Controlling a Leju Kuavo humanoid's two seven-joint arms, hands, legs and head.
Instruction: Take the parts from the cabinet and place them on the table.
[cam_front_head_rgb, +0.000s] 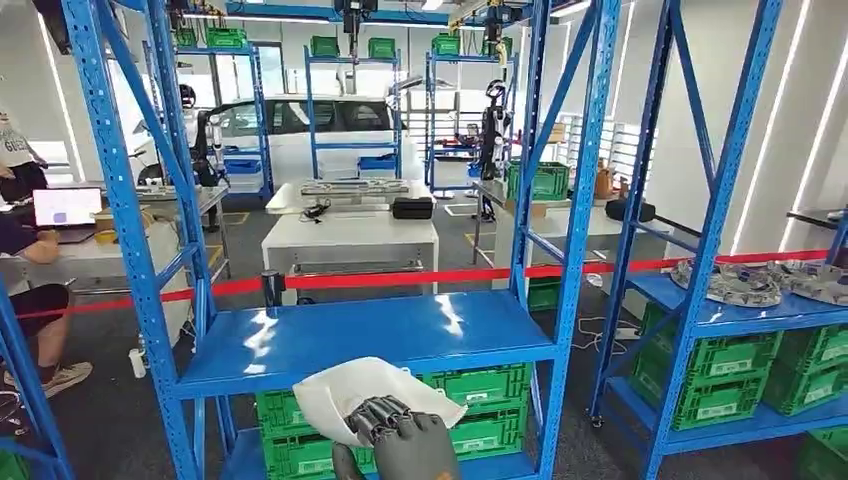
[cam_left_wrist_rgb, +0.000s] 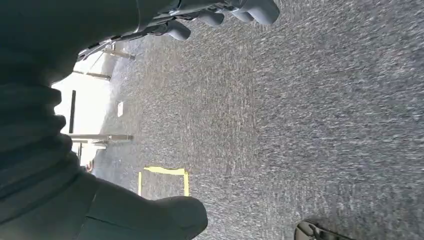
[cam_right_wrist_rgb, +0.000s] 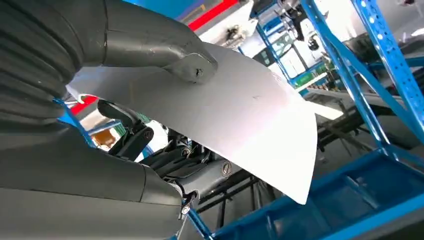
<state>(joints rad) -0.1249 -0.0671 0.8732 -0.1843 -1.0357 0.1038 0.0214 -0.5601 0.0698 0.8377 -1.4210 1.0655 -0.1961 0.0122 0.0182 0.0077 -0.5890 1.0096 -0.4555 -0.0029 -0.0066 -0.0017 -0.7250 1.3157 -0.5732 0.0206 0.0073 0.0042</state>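
Head view: right hand (cam_front_head_rgb: 405, 440) fingers (cam_front_head_rgb: 378, 413) grasp white part (cam_front_head_rgb: 345, 388) just before blue shelf (cam_front_head_rgb: 400, 335); left hand (cam_left_wrist_rgb: 220, 15) hangs, fingers extended, empty.

You see a blue shelf (cam_front_head_rgb: 400, 335); a dark cylinder (cam_front_head_rgb: 271, 290) stands at its back left corner, green crates (cam_front_head_rgb: 480, 400) beneath it.
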